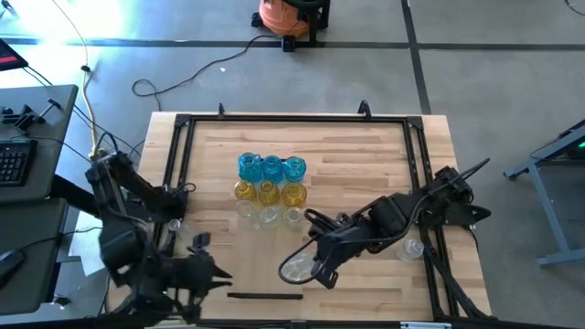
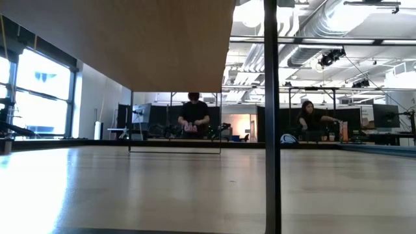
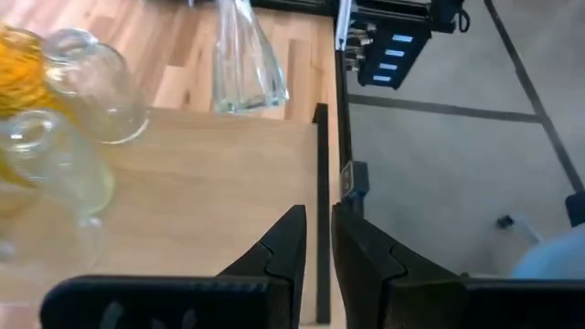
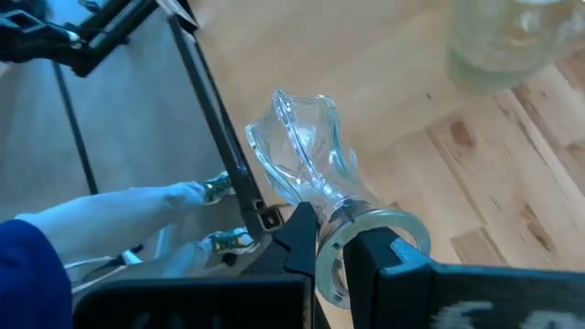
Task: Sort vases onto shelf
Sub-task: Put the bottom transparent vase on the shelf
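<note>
Across the middle of the plank table [image 1: 366,306], inside its black frame, lies the pale wooden shelf [image 1: 262,249], one short end with its dark strip toward the arms.

From the right, the right arm reaches in over the table, and the right gripper [image 1: 309,263] hangs at the shelf's near right edge. The left arm is folded at the table's left corner, with the left gripper [image 1: 206,267] just off the shelf's left side. Its wrist view looks across the pale board [image 3: 201,201], along the dark end strip.

On the far half of the shelf stand nine vases, packed close in three rows: a blue row [image 1: 271,167] farthest from the arms, a yellow row [image 1: 268,192] in the middle, and a clear row [image 1: 268,215] nearest.

One more clear vase [image 1: 294,268] is in the right gripper [image 4: 334,228]. It lies tipped on its side over the near part of the shelf. The fingers [image 4: 297,228] are clamped on its ringed neck, and its wavy body [image 4: 306,155] points away from the wrist.

A last clear vase [image 1: 413,247] sits on the planks by the right frame rail, partly under the right arm.

The left gripper's [image 3: 320,242] fingers [image 3: 288,247] stand nearly together, a thin gap between them and nothing in it.
</note>
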